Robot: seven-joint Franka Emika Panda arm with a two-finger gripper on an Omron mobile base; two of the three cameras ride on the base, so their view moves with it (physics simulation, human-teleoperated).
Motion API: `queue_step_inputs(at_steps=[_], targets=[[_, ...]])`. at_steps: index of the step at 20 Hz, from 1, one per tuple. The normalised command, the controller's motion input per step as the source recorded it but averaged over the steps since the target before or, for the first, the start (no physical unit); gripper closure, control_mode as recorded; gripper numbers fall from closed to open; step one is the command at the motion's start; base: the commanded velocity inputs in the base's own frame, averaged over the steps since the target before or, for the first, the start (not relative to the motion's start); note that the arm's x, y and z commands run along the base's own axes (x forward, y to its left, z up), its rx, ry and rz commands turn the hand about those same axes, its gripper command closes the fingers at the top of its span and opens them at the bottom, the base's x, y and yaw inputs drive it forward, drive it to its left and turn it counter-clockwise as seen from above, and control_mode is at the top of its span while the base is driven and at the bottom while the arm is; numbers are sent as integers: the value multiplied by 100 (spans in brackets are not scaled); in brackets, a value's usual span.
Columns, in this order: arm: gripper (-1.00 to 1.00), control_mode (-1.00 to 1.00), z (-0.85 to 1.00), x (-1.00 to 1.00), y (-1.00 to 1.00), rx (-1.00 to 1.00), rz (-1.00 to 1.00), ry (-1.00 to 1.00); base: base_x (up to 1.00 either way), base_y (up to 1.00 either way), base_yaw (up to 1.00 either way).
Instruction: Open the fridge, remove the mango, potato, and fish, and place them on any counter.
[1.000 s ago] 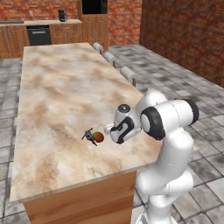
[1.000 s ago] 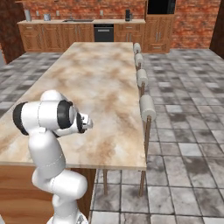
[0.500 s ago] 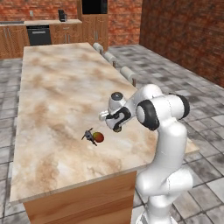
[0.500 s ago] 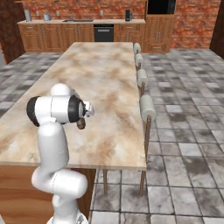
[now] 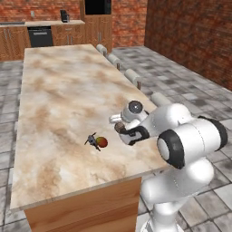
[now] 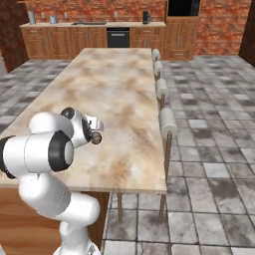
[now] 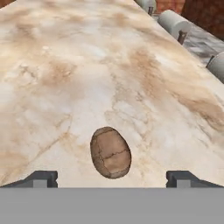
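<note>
Now the gripper (image 7: 112, 177) stands wide apart over the potato (image 7: 110, 152), seemingly resting on the counter (image 7: 87, 65).

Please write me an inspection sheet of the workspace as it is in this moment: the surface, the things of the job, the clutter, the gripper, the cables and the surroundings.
Surface: long beige-and-tan marbled stone island counter, on a wooden base.
Job's things: brown rough-skinned oval potato lies on the counter, between the finger tips but free of them; small red-orange mango lies further left, with the tiny dark grey fish right beside it.
Clutter: nothing seen.
Gripper: two-finger gripper open, holding nothing, just above the potato.
Cables: nothing seen.
Surroundings: row of stools along one long side; grey tiled floor; wooden wall cabinets; red brick walls.
</note>
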Motion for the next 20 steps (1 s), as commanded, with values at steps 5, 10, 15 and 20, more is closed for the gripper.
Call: queue_step_inputs(at_steps=[5, 10, 15, 20], targets=[[-100, -100, 60, -100, -45, 9, 0, -4, 0, 0, 0], [-100, -100, 90, -100, -11, 11, 0, 2, 0, 0, 0], [-100, -100, 100, -100, 3, 8, 0, 1, 0, 0, 0], [-100, -100, 100, -100, 5, 2, -3, 9, 0, 0, 0]])
